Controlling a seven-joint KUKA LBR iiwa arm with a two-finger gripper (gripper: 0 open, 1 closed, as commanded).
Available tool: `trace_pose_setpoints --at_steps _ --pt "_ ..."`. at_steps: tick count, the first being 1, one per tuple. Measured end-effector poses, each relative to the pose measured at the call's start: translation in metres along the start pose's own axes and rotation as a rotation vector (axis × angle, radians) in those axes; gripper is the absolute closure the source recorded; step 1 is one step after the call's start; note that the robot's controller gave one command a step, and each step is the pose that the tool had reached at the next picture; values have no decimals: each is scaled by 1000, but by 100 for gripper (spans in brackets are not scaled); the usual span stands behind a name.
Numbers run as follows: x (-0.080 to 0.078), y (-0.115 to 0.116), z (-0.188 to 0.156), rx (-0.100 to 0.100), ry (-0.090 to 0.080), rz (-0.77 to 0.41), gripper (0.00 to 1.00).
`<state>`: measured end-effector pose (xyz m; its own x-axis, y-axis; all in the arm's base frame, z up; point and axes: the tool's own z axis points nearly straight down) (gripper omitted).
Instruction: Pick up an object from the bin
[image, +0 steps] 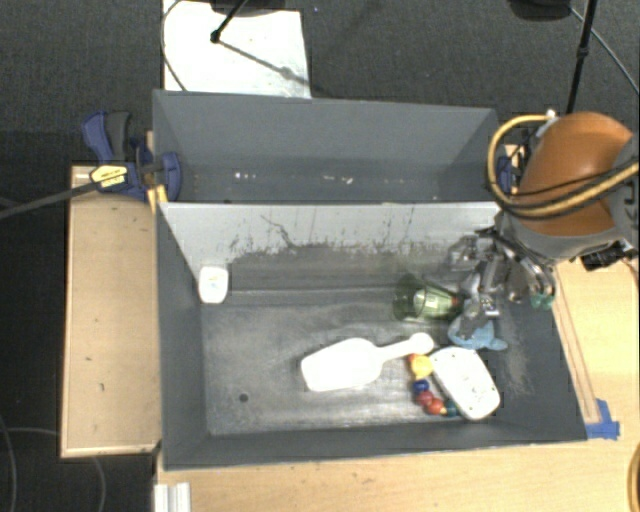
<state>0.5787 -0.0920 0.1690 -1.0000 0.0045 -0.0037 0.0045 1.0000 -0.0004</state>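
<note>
My claw low by right wall of bin, above green bottle-like thing and blue scrap. Claw apart or together: cannot tell. White scoop and white oval piece nearer front edge.

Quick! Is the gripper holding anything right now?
Gripper: cannot be told whether open or closed, or whether it holds anything. It is close to a green thing and a blue thing at the bin's right side.
</note>
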Motion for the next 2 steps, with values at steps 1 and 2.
trace_pose_setpoints --at_steps 1,2 --pt "-8 0 42 0 -8 46 0" --pt "-8 3 83 -1 -2 96 0"
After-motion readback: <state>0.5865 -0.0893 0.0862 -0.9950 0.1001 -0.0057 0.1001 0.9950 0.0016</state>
